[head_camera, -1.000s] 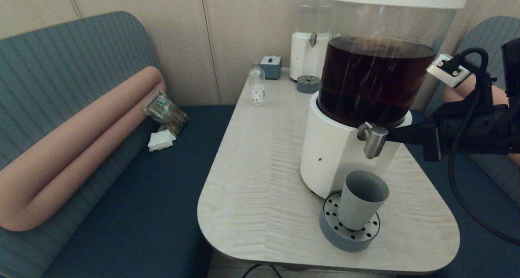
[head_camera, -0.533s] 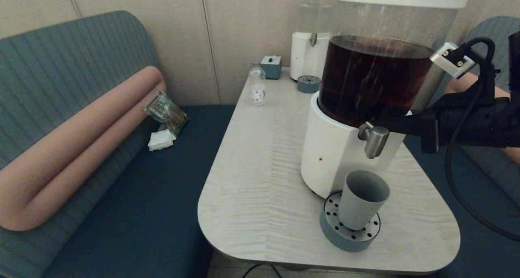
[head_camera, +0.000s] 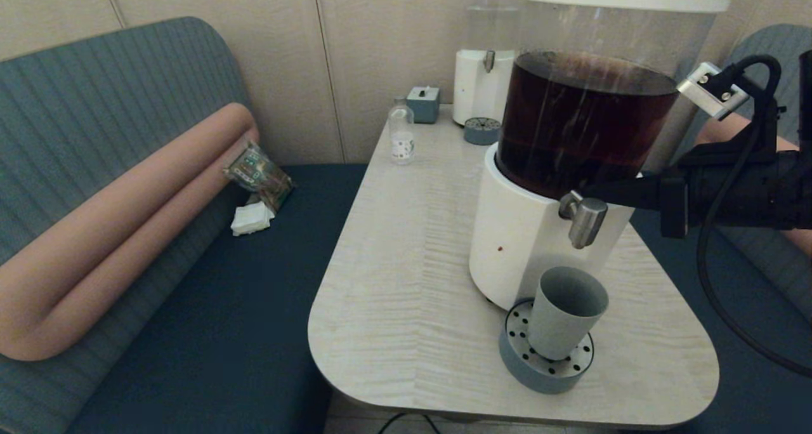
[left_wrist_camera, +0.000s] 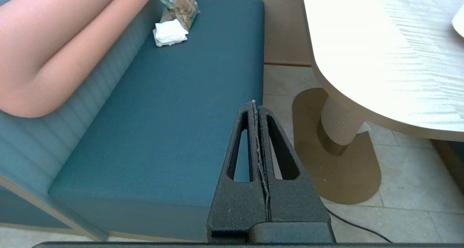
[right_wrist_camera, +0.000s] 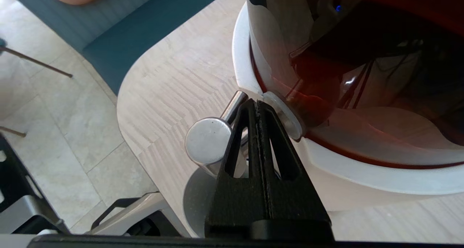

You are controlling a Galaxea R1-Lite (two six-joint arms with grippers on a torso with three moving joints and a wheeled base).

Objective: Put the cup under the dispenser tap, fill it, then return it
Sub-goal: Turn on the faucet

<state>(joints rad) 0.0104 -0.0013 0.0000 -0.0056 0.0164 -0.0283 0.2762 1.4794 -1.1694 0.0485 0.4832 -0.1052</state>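
Observation:
The grey-blue cup (head_camera: 564,312) stands upright on the round perforated drip tray (head_camera: 511,351), directly below the brushed-metal dispenser tap (head_camera: 583,219) on the white base (head_camera: 514,243) of the tank of dark liquid. My right gripper (head_camera: 587,190) reaches in from the right, shut on nothing, its tips just above and behind the tap against the tank's foot. In the right wrist view the gripper (right_wrist_camera: 256,103) lies beside the tap (right_wrist_camera: 208,139) and its thin metal stem (right_wrist_camera: 235,103). My left gripper (left_wrist_camera: 255,103) is shut and parked low over the sofa seat's edge.
At the back of the table (head_camera: 406,263) stand a second clear-tank dispenser (head_camera: 485,72), another drip tray (head_camera: 481,131), a small clear bottle (head_camera: 401,136) and a blue-grey box (head_camera: 423,104). On the sofa (head_camera: 190,275) to the left lie a snack packet (head_camera: 257,174) and a tissue (head_camera: 252,219).
My right gripper has barely moved. The cup has not moved.

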